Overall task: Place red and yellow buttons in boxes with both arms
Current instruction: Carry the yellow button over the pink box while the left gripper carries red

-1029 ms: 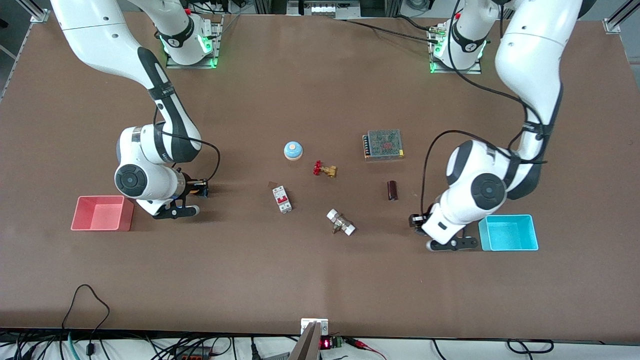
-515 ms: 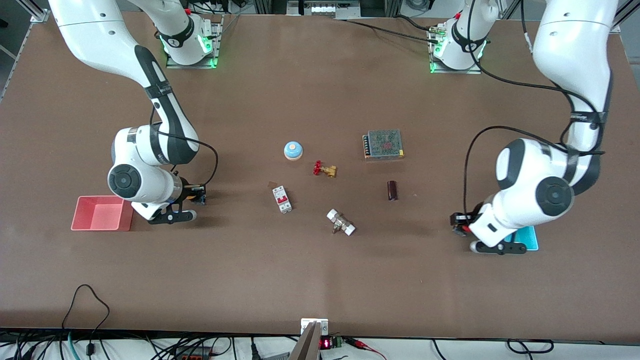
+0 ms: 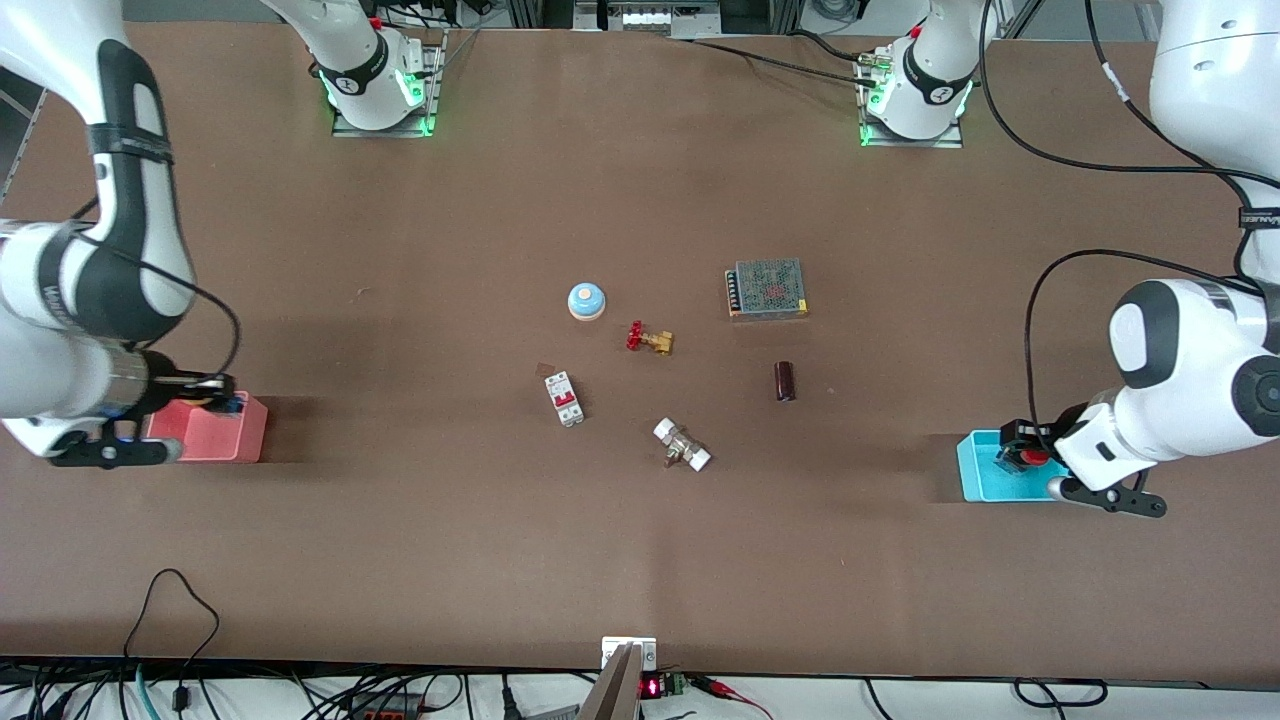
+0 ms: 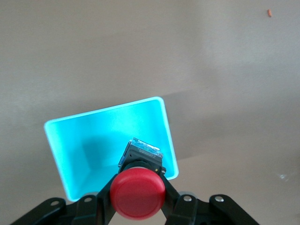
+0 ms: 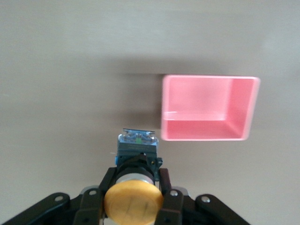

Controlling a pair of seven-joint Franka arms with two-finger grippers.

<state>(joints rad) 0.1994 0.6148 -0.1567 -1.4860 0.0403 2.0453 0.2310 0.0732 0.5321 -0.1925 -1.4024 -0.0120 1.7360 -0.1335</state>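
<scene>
Brown tabletop under both arms: my left gripper [image 4: 138, 199] clamps the red button [image 4: 138, 193] over the cyan box [image 4: 70, 140], my right gripper [image 5: 133, 199] clamps the yellow button [image 5: 133, 202] by the pink box [image 5: 206, 136].

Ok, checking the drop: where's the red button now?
The red button is held in the left gripper, over the cyan box at the left arm's end of the table.

Red button [image 4: 137, 194], cyan box [image 4: 101, 136]. Yellow button [image 5: 133, 203], pink box [image 5: 208, 108]. Table [image 3: 640, 550] brown. Dome [image 3: 586, 299] blue.
</scene>
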